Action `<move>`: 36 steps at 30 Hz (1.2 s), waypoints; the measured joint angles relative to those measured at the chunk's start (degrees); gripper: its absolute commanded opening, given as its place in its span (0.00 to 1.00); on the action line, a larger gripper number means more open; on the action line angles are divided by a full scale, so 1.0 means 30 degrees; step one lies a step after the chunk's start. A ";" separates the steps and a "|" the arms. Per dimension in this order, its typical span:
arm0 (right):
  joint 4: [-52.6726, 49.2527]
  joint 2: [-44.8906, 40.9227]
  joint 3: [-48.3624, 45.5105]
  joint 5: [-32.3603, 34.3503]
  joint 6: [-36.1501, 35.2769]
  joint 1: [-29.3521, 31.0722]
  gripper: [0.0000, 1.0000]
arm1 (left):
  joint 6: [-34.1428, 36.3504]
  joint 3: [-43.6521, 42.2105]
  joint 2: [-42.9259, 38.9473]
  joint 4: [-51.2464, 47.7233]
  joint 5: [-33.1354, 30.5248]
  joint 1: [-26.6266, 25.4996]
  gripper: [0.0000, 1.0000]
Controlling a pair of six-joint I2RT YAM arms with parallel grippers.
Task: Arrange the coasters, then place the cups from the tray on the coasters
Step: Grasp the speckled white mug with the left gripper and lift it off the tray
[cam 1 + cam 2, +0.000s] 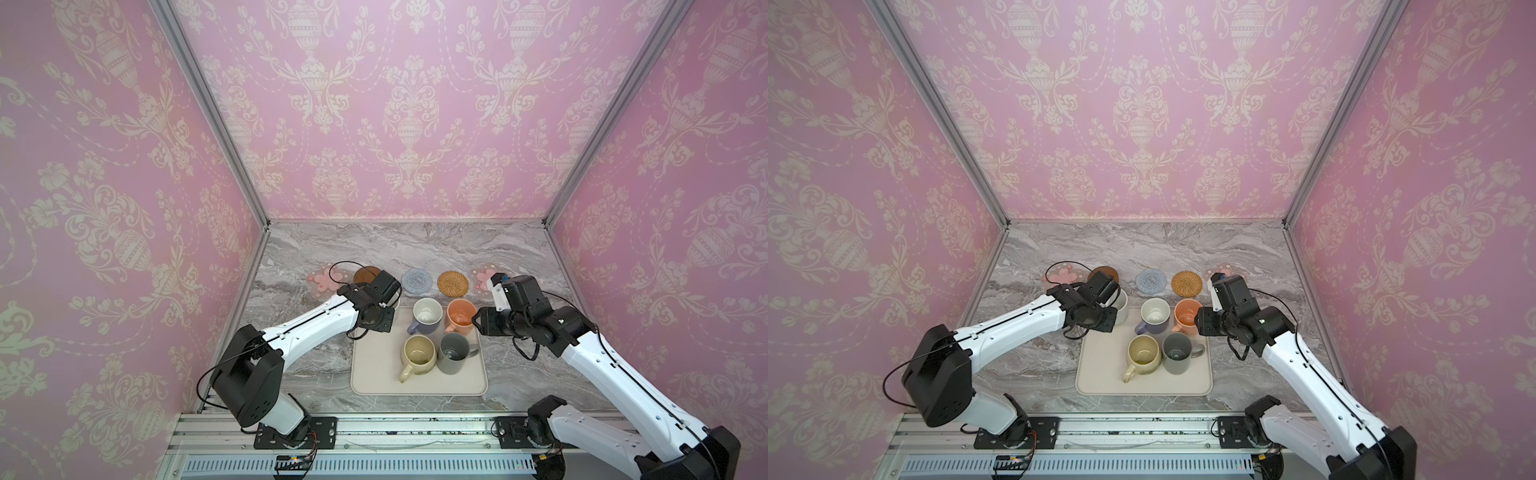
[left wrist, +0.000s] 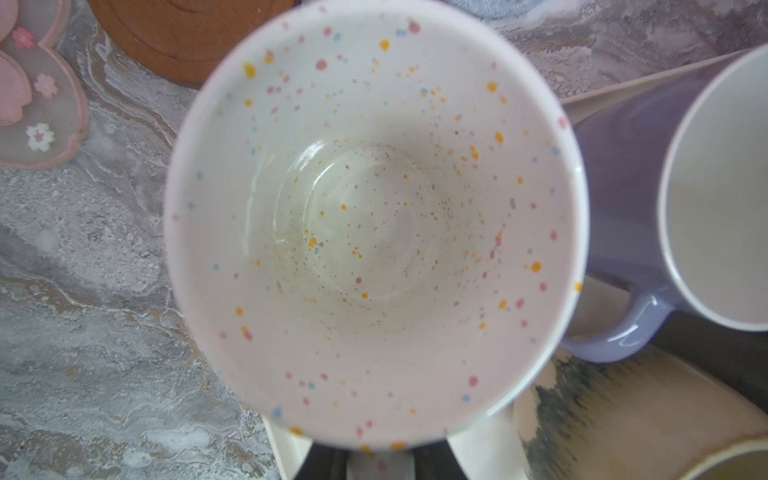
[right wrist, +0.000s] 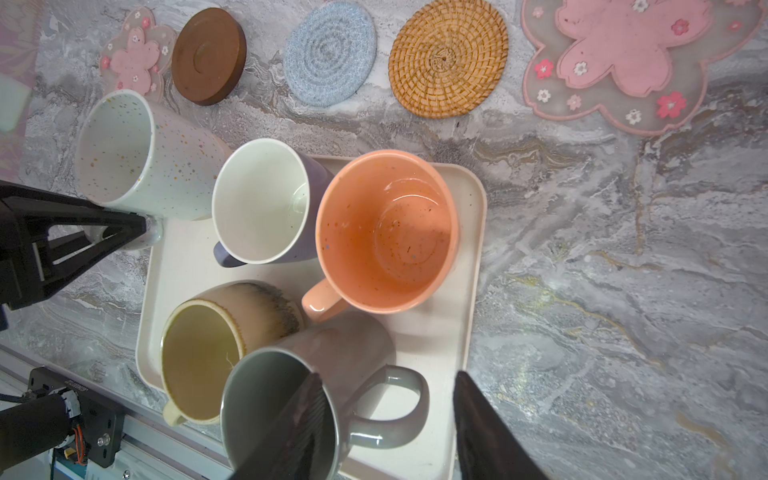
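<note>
Five coasters lie in a row on the marble table (image 1: pixel 415 245), at 12 o'clock from the tray (image 1: pixel 374 382). Running from 9 round to 3 o'clock they are a pink flower (image 1: pixel 322 281), the brown disc (image 1: pixel 365 273), the blue round (image 1: pixel 417 281), the rattan disc (image 1: pixel 453 283) and a second pink flower (image 1: pixel 481 275), which is partly under the right arm. All five are bare. The first flower and the brown disc sit just beside each other, and the rest are spaced apart.

The left claw (image 3: pixel 139 226) is pinching the handle of the white mug (image 3: pixel 141 158), a speckled one, at the tray's 11 o'clock corner near the brown disc. I can't tell whether its base rests on the tray or hangs just above it.

Four mugs stand upright on the tray. The lavender mug (image 1: pixel 426 313) is at 12 o'clock and the peach mug (image 1: pixel 460 316) at 1 o'clock, close together. The cream mug (image 1: pixel 417 355) is in the middle with its handle towards 7 o'clock. The grey mug (image 1: pixel 453 353) is just beside it at 3 o'clock, handle pointing to 3.

The right claw (image 3: pixel 386 375) is spread and holds nothing. It hovers at the grey mug, one finger (image 3: pixel 307 424) over the mug's mouth and the other beyond the handle, so the handle shows between them. Whether either finger touches it, I can't tell.
</note>
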 measured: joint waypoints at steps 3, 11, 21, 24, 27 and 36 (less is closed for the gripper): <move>0.0000 0.0000 0.0000 0.0000 -0.0007 0.0000 0.53 | 0.0007 0.0270 -0.0015 -0.0073 -0.0291 0.0000 0.00; 0.0000 0.0000 0.0000 0.0007 -0.0313 0.0000 0.53 | 0.0007 0.0969 -0.0015 -0.0051 -0.0299 0.0882 0.00; -0.0029 0.0000 0.0000 0.0022 -0.0444 0.0000 0.53 | 0.0182 0.2244 0.0299 -0.0095 0.0095 0.2929 0.00; -0.0029 0.0029 0.0007 0.0029 -0.0444 0.0000 0.54 | 0.0474 0.2688 0.0692 -0.0036 0.0306 0.3592 0.00; -0.0029 0.0175 0.0007 0.0036 -0.0444 0.0000 0.54 | 0.0852 0.3271 0.1319 -0.0066 0.0423 0.4182 0.00; -0.0051 0.0517 0.0182 0.0313 -0.0437 0.0000 0.54 | 0.1829 0.5632 0.3861 -0.0073 0.0714 0.5289 0.00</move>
